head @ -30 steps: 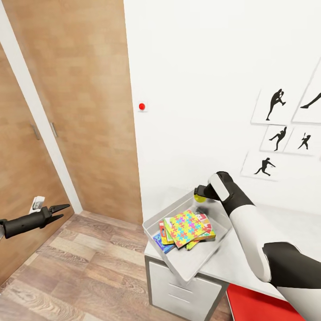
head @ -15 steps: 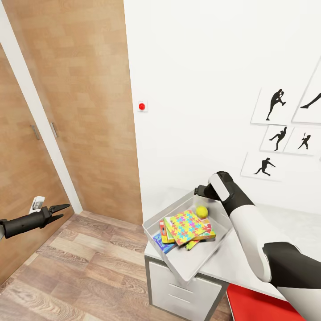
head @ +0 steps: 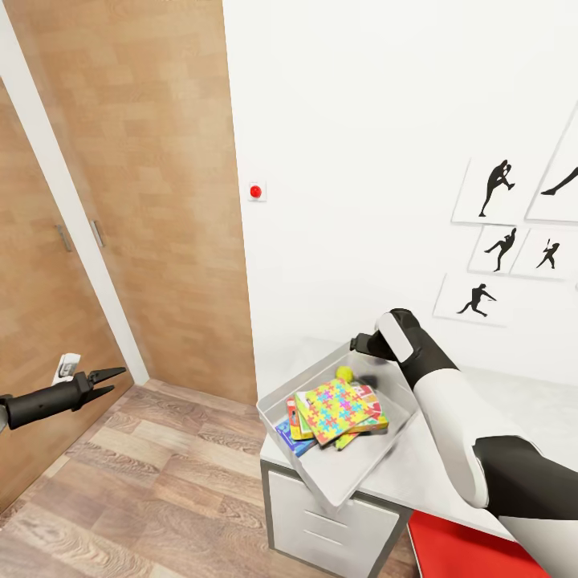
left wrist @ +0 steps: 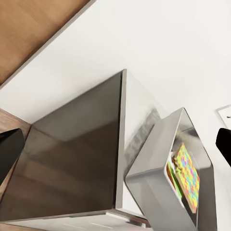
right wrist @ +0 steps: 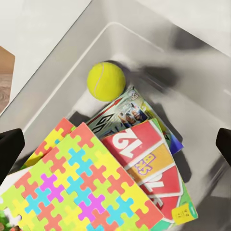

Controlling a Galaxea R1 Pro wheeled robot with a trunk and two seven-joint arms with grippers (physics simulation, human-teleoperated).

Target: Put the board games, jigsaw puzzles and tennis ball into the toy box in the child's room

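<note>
Yellow-green against pale grey plastic, the tennis ball point(right wrist: 106, 81) lies on the floor of the toy box point(head: 299, 387), in the bare patch near the box's far wall, just beside the stack of flat toys and not on top of it. Nothing grips it: the right gripper point(head: 363, 343) hangs above that far rim with its claw spread, and in the right wrist view its 2 dark fingertips point(right wrist: 9, 147) stand wide apart at the picture's edges with the ball loose between and below them. I judge this to be a release from directly overhead, so that the ball lands in one of the box's bare corners rather than rolling off the sloped pile.

One jigsaw puzzle point(right wrist: 82, 185) tops the stack, tilted, its corner overlapping the red and orange board game point(right wrist: 144, 161); another printed box point(right wrist: 125, 111) pokes out underneath, close to the ball. More coloured edges show below them, but how many items lie there I cannot tell.

The toy box sits at the end of the table point(head: 417, 474), its corner overhanging the table's edge toward the wood floor.

The left gripper point(head: 111, 382) is held well apart, out over the floor near the brown door point(head: 144, 201), its slim fingers wide open and empty, likely parked clear of the work.
</note>
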